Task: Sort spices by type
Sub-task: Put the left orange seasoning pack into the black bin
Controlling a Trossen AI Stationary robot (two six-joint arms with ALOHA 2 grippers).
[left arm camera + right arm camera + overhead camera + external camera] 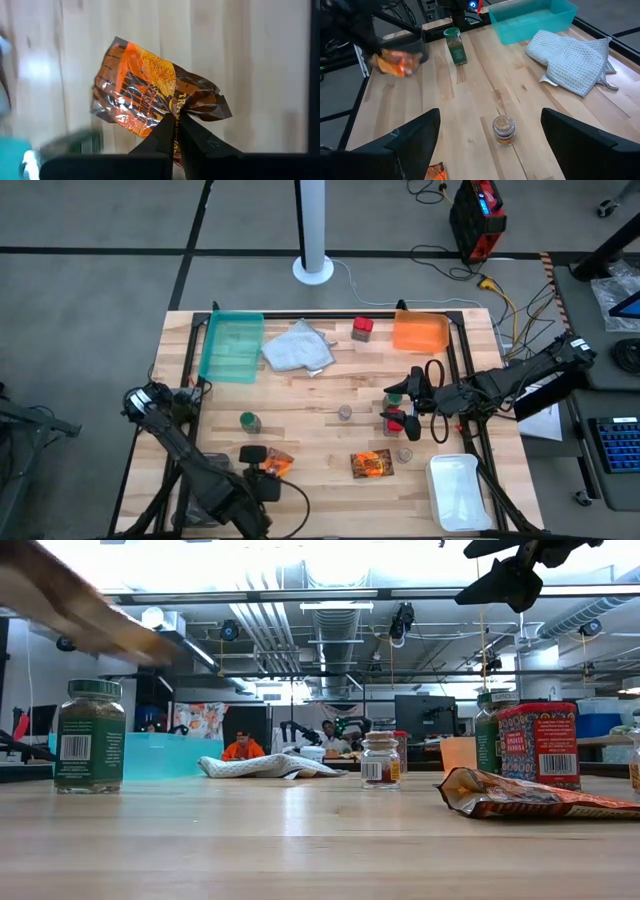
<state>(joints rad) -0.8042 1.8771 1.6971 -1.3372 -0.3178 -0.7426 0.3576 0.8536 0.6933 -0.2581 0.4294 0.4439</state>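
Observation:
My left gripper point(175, 119) is shut on an orange-brown shiny packet point(145, 87), which shows near the table's near-left point(279, 463) and as a blurred streak high up in the low view point(75, 605). My right gripper point(490, 150) is open and hovers high point(510, 580) over the table's right half point(408, 398). A tiny grey jar point(503, 131) stands ahead of its fingers. Below it stand a red box point(540, 745) and a green-capped jar point(489, 730). A second packet point(371, 465) lies flat. Another green-capped jar point(249, 421) stands at the left, and another red box point(362, 329) stands at the far edge. My left gripper pinches the packet between its two fingers around its middle, coming from above and pointing down. The packet is lifted clear of the table and spreads out beyond the fingertips.
A teal tray point(232, 345), a pale grey cloth point(298, 348) and an orange tray point(420, 332) line the far edge. A white tray point(460, 490) sits at the near right corner. One more tiny jar point(405, 453) stands near the second packet. People sit in the room beyond.

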